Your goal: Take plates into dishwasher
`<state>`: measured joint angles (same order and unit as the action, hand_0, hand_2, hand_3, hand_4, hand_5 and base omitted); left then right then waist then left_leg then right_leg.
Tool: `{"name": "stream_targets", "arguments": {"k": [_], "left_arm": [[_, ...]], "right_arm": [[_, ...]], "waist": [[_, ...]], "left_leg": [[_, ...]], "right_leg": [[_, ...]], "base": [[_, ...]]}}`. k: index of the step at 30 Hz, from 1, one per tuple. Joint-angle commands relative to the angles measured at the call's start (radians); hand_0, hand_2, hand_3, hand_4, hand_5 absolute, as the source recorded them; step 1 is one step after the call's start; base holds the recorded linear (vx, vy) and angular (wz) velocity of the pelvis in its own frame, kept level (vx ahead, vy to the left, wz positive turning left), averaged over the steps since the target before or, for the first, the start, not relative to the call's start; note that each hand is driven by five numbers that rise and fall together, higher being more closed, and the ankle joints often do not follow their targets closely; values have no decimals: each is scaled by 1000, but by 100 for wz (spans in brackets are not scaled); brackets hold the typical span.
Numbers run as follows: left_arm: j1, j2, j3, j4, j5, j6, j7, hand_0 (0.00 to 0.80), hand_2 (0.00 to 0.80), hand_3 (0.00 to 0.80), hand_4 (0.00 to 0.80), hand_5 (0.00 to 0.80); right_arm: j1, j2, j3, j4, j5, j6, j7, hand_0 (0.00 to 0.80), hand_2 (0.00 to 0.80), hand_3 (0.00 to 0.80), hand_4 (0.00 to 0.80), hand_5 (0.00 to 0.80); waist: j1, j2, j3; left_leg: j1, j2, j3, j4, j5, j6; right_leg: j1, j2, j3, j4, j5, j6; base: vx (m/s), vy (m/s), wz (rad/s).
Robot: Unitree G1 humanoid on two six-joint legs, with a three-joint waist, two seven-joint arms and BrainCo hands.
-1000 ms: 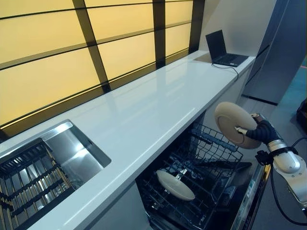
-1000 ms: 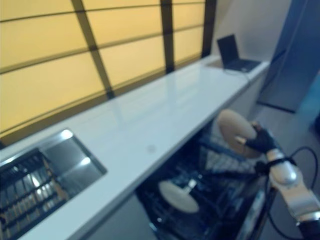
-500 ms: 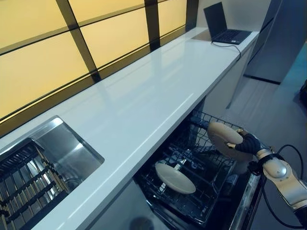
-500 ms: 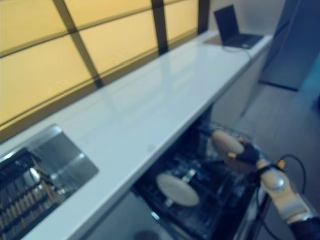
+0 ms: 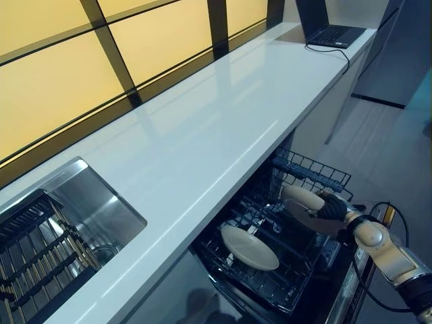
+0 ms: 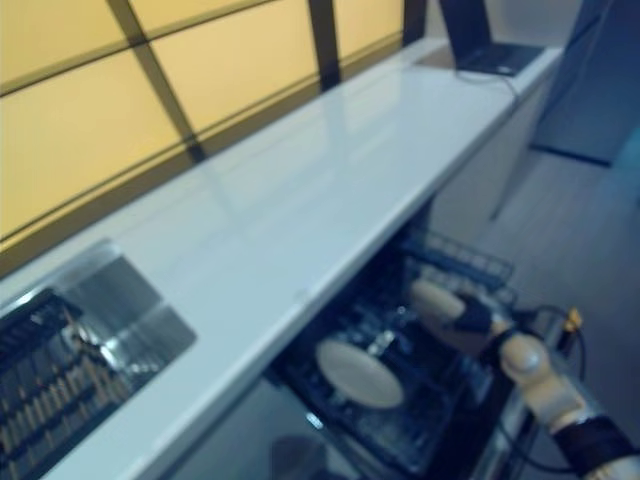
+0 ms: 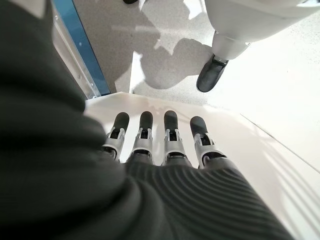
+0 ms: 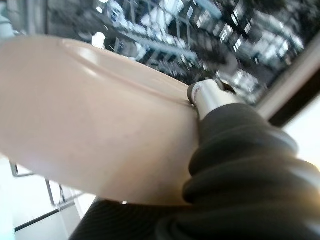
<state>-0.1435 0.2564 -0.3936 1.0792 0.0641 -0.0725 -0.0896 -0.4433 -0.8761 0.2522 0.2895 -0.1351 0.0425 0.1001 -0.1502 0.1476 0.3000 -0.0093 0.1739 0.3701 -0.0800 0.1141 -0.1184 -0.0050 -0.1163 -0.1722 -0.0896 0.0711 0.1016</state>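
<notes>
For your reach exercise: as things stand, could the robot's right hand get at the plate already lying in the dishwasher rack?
Probably not yet: the right hand is shut on another plate over the dishwasher rack. The plate lying in the rack is uncovered from above.

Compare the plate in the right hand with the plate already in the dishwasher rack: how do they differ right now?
The held plate is pinched at its rim by the right hand; the racked plate is free of any hand. The held plate hangs over the far right part of the rack, while the racked plate sits lower, near the rack's middle. Both are plain, round and cream-coloured.
</notes>
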Motion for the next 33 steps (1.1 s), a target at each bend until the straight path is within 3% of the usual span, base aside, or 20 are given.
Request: {"name": "stream_targets", "arguments": {"k": [1, 20, 33], "left_arm": [[-50, 46, -47, 10, 17, 2, -10, 0, 0, 0, 0, 0], [-94, 55, -116, -32, 4, 4, -30, 0, 0, 0, 0, 0], [-124, 46, -140, -33, -17, 9, -28, 0, 0, 0, 0, 0]], "right_arm": [[-170, 7, 52, 45, -31, -28, -2, 800, 800, 800, 800, 800], [-366, -32, 169, 231, -78, 37, -20, 800, 800, 800, 800, 800], [-421, 20, 178, 328, -71, 161, -80, 800, 800, 800, 800, 800]], "waist": [[14, -67, -1], [43, -28, 46], [52, -10, 66]], "left_leg": [[-97, -27, -30, -7, 36, -34], [-126, -37, -59, -7, 38, -35], [-128, -44, -72, -7, 33, -31]], "right_leg": [[14, 35, -23, 11, -52, -18], [-34, 27, -41, 24, -50, -17], [-60, 20, -50, 31, -43, -15]], "base": [[-24, -1, 5], [-10, -1, 3], [1, 1, 1]]}}
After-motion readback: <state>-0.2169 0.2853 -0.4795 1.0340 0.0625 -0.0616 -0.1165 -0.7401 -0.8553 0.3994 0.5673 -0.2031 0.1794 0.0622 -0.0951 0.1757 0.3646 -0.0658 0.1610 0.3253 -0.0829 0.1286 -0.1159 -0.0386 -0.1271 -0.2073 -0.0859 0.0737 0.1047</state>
